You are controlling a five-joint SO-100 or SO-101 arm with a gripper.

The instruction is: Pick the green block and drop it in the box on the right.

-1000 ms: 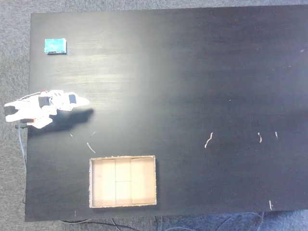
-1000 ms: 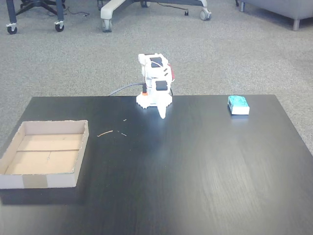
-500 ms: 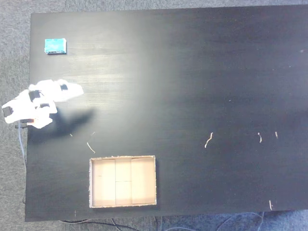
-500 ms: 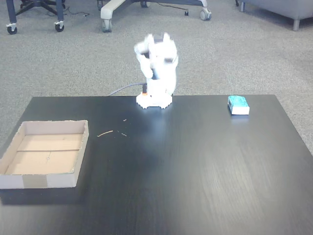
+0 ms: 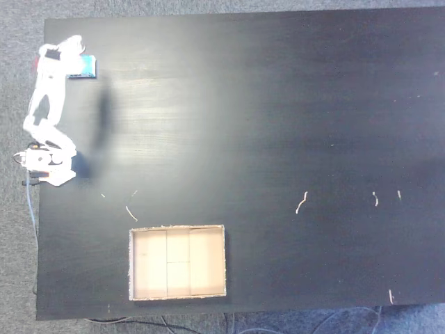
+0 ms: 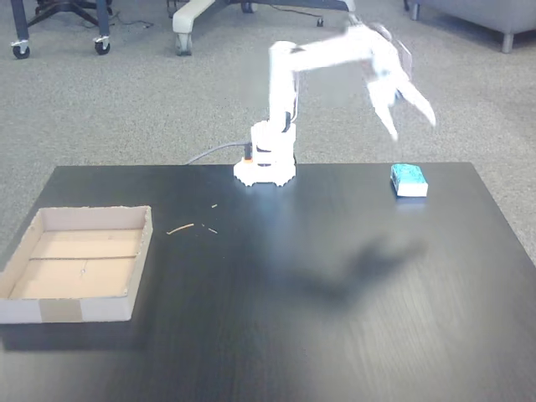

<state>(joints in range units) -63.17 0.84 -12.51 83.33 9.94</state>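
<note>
The green block [image 5: 87, 67] lies near the table's far-left top corner in a fixed view, partly covered by my white gripper [image 5: 68, 57]. In another fixed view the green block [image 6: 408, 179] rests at the table's back right. There my gripper [image 6: 412, 126] hangs blurred in the air above it, fingers spread open and holding nothing. The box [image 5: 177, 262] sits by the table's lower edge. From the front, the box [image 6: 79, 264] stands at the left, with nothing inside.
The black table [image 5: 278, 104] carries small pale scraps [image 5: 300, 202] at its right and a twig [image 6: 179, 227] near the box. The arm's base [image 6: 264, 163] stands at the back edge with a cable [image 6: 213, 152]. Chair legs [image 6: 251, 10] stand on the carpet behind.
The arm has unfolded from its tucked pose at the base and swung out toward the green block. The gripper now hangs above the block. Block and box have not moved.
</note>
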